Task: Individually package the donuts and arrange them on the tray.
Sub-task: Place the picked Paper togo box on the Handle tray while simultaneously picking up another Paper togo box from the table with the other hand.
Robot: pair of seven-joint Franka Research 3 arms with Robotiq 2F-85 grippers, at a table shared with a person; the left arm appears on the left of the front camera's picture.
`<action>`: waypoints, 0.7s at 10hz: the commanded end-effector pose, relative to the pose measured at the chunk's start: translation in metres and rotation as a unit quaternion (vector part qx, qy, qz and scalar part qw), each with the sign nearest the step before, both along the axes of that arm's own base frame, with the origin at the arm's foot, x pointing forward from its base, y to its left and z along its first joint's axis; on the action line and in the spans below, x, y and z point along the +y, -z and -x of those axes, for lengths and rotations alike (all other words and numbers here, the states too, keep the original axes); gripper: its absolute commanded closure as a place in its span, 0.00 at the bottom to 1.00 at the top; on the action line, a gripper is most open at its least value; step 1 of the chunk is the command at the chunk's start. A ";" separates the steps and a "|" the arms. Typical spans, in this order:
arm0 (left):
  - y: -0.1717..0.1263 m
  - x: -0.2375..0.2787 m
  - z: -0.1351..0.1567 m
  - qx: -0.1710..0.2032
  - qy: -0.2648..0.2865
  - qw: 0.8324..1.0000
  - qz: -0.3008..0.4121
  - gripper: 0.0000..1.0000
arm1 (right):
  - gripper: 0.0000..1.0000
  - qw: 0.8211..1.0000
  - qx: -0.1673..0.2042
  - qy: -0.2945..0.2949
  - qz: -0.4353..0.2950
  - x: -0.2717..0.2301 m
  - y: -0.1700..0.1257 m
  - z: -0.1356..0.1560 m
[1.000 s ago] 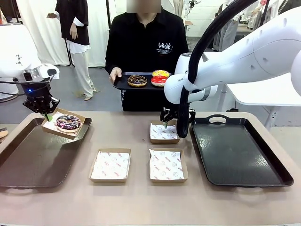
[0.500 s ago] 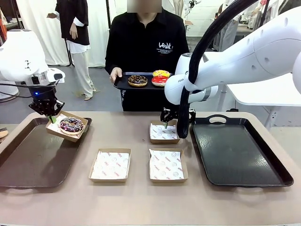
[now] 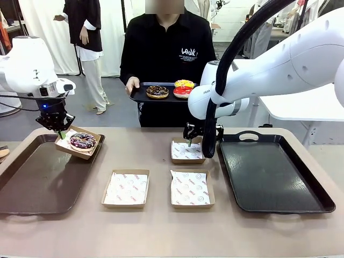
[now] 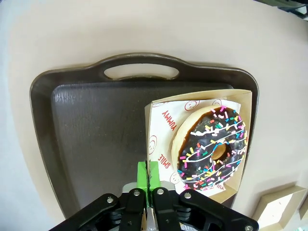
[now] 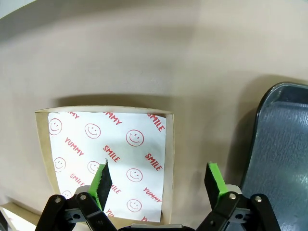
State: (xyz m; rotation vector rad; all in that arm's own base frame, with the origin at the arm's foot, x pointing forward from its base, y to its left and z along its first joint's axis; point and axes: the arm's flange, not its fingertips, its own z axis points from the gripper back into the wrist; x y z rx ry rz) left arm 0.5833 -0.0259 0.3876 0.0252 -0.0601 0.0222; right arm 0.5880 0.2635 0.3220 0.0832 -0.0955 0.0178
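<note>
Left gripper (image 4: 148, 174) pinched on cardboard box (image 4: 159, 120) rim w/ glossy sprinkled ring donut (image 4: 211, 144), above dark tray (image 4: 96, 144); right gripper (image 5: 158, 177) spread wide.

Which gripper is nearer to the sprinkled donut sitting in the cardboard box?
Left. The left gripper is shut on the rim of the cardboard box, right beside the sprinkled donut inside it. The right gripper hangs open over an empty box across the table.

Left claw (image 3: 61, 133) tight on a cardboard box (image 3: 72, 150) with a sprinkled donut (image 3: 83, 141), above the dark left tray (image 3: 32, 183).
</note>
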 end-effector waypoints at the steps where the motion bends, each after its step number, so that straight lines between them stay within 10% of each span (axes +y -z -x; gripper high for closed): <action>1: -0.001 -0.001 -0.008 0.004 -0.004 1.000 0.005 0.99 | 0.00 1.000 -0.007 0.013 -0.006 -0.002 0.001 0.004; 7: 0.010 -0.006 -0.010 0.012 0.001 1.000 0.004 0.99 | 0.00 1.000 -0.003 0.014 -0.009 -0.004 0.004 0.003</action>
